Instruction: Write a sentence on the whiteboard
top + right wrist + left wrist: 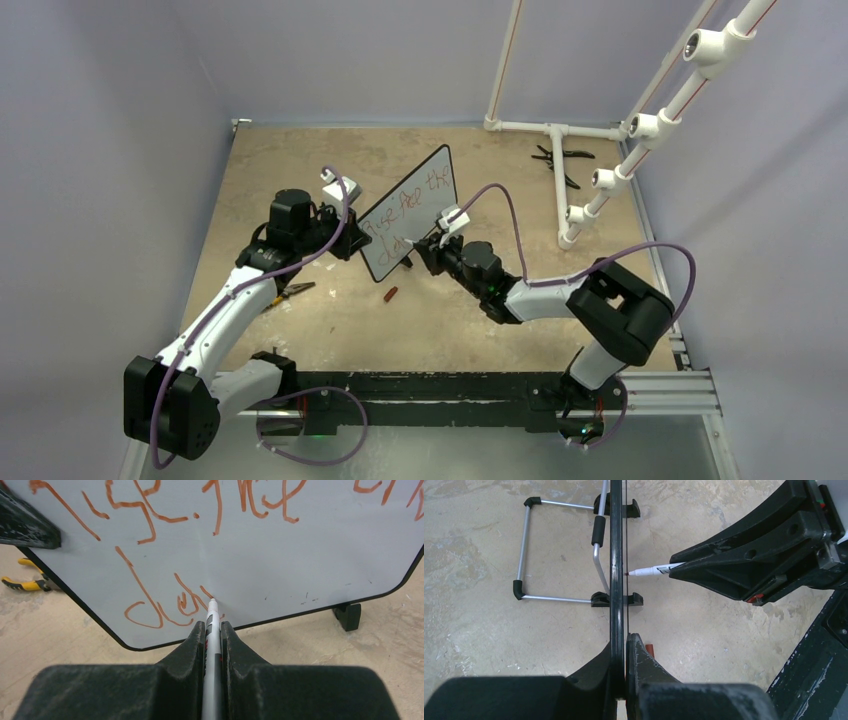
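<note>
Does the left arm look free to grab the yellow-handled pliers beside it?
Probably not yet: the left gripper is shut on the whiteboard, so it must let go first; the pliers lie close by, uncovered.

We see the whiteboard (428, 218), a small white panel with a thin black frame and rounded corners, standing upright on black feet (348, 616) at mid-tabletop (300, 170), set diagonally. The sentence (218, 510) crosses it in thin red handwriting: one full upper line, and a few letters of a second line at lower left.
</note>
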